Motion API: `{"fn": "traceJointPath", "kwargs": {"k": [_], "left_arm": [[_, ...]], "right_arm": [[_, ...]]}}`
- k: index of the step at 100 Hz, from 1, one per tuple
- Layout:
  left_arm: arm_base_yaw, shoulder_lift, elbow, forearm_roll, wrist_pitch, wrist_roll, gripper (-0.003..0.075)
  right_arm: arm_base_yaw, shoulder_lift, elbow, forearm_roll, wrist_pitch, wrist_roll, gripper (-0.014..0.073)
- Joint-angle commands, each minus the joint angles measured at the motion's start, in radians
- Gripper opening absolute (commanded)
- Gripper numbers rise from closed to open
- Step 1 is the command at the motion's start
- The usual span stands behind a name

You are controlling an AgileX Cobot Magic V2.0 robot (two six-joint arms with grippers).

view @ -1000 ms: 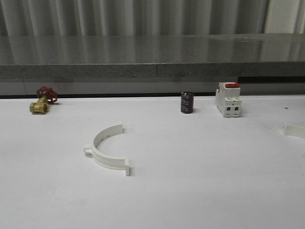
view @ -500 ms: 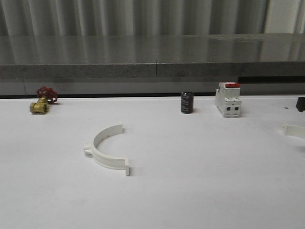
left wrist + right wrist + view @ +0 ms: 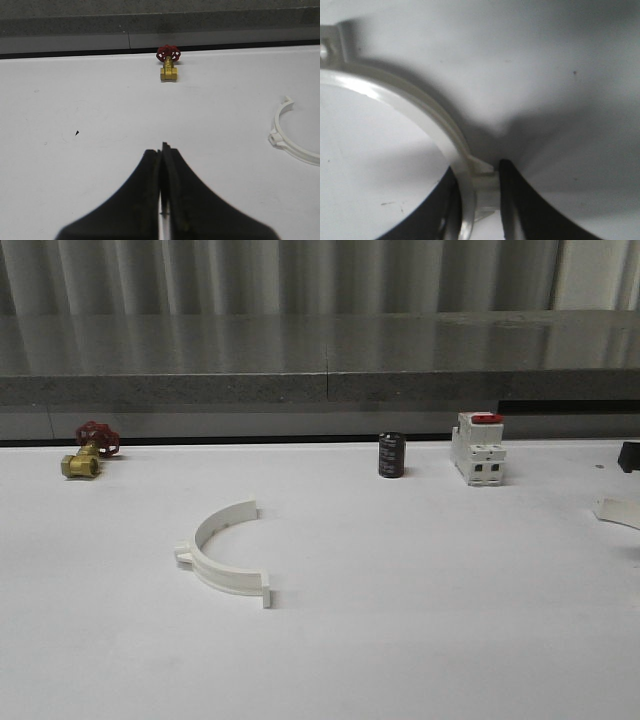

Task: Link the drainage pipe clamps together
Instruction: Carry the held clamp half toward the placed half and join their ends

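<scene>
Clamp halves lie well apart. One half-ring [image 3: 427, 120] sits between the right gripper [image 3: 479, 200] fingers [image 3: 512, 197], which press on its band from both sides, close by a small rib; the arc sweeps away from the jaws to an end tab. In the front view this piece [image 3: 622, 512] shows at the table's far right edge. The other half-ring [image 3: 225, 555] rests flat on the white table [image 3: 420, 620], open side toward the right, off to one side of the left gripper [image 3: 162, 165], whose jaws are pressed together on nothing. Straight ahead of those jaws stands a brass valve [image 3: 168, 63] with a red handwheel. A dark capacitor [image 3: 391, 455] and a white breaker [image 3: 478, 449] stand near the back edge.
</scene>
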Motion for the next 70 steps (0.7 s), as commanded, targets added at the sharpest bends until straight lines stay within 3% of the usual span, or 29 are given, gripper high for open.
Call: {"fn": "traceJointPath", "kwargs": {"k": [1, 37, 70], "left_arm": [[0.004, 0.006, -0.026, -0.002, -0.069, -0.001, -0.0021], [0.004, 0.006, -0.026, -0.002, -0.069, -0.001, -0.0021], [0.004, 0.006, -0.026, -0.002, -0.069, -0.001, -0.0021]], "right_arm": [[0.012, -0.048, -0.027, 0.008, 0.018, 0.001, -0.0013], [0.216, -0.073, -0.122, -0.021, 0.087, 0.019, -0.0013], [0.432, -0.041, -0.28, -0.122, 0.164, 0.179, -0.0013]]}}
